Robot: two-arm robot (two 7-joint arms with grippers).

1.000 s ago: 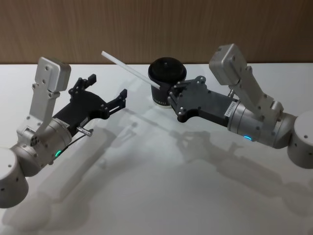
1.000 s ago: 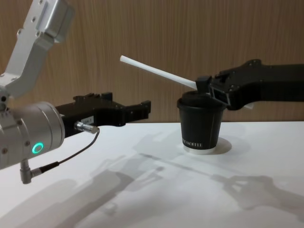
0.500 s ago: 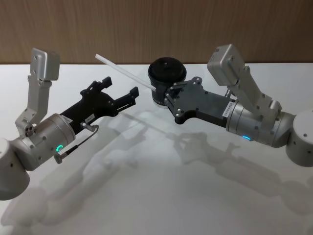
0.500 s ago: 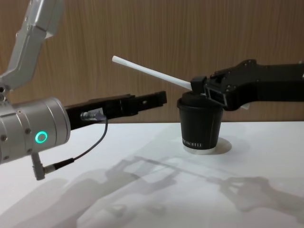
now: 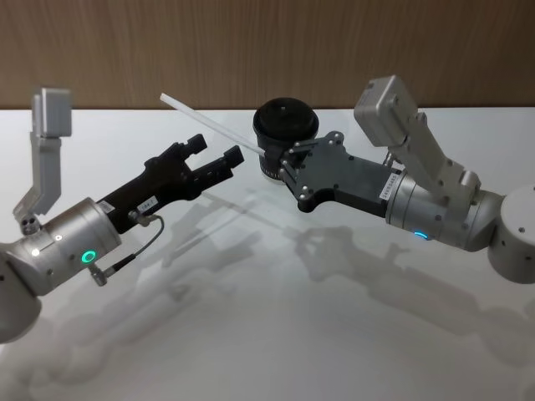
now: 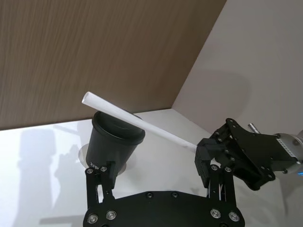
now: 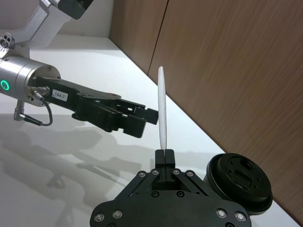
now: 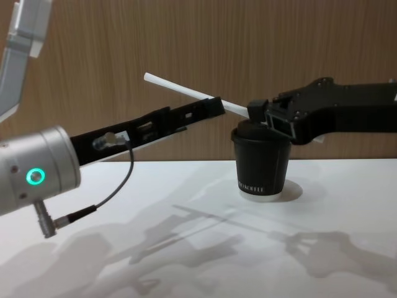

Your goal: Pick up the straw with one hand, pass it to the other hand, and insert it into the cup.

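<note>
Wood panelling (image 5: 251, 50) backs a white table (image 5: 251, 334), and both arms reach in over it toward the middle. From the robot's right comes the right gripper (image 5: 284, 157), its black fingers pinched tight on the lower end of the straw (image 5: 201, 121), just above the cup's lid in the chest view. From the robot's left comes the left gripper (image 5: 217, 148), raised off the table with its two fingers spread wide, their tips close to the straw's middle stretch; the right wrist view puts those tips just beside the straw, though whether they touch it cannot be told, and they have not closed on it. The cup (image 8: 260, 161) stands upright on the table toward the wall, lid on, white lettering low on its side. The straw is tilted, rising from the right gripper's grip up toward the robot's left, its free end in the air. A thin black cable (image 8: 111, 192) loops beneath the left wrist.
</note>
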